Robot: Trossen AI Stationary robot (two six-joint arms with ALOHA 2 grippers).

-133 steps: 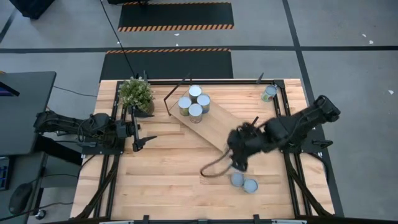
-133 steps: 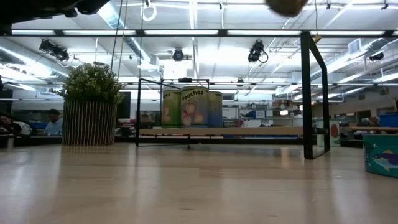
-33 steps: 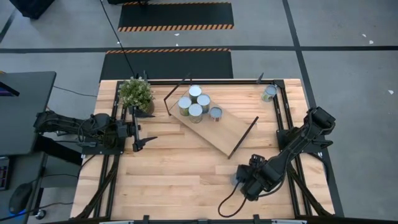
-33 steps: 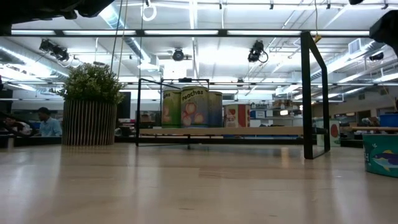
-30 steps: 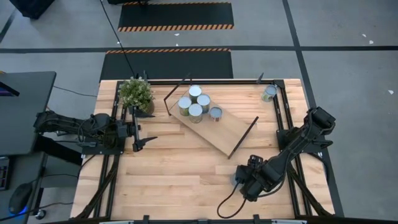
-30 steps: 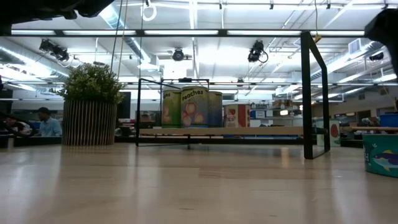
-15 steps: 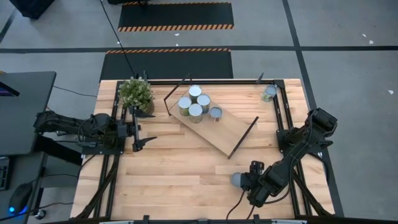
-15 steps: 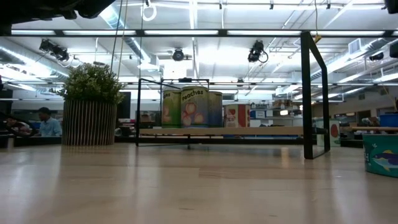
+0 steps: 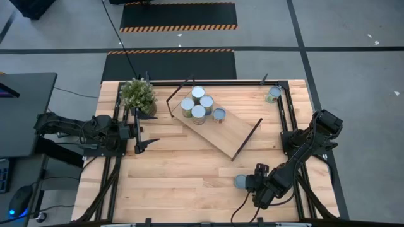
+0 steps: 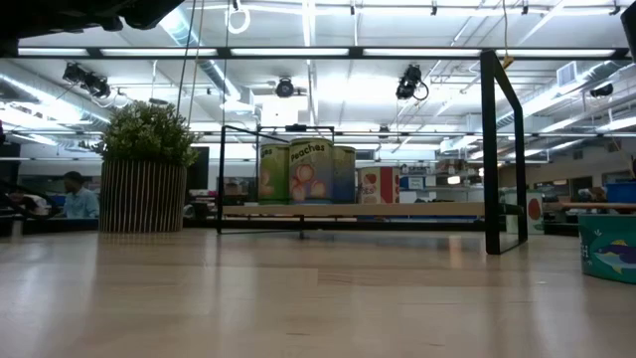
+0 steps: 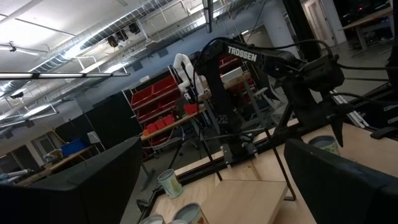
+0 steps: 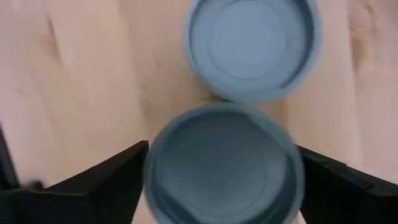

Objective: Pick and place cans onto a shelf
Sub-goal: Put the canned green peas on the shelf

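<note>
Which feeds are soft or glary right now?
Right wrist view: both cans, the near one between the right hand's fingers and the far one, look soft. Low view: ceiling lights glare, shelf backlit. High view: evenly lit.

Table (image 9: 177,176): shelf (image 9: 221,129), plant (image 9: 138,96), loose cans (image 9: 273,94).

Both arms matte black, jointed; black cable loops below right arm (image 9: 297,157); white "TROSSEN" lettering on its link.

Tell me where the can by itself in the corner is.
In the high view, that can stands at the table's far right corner, off the shelf.
</note>
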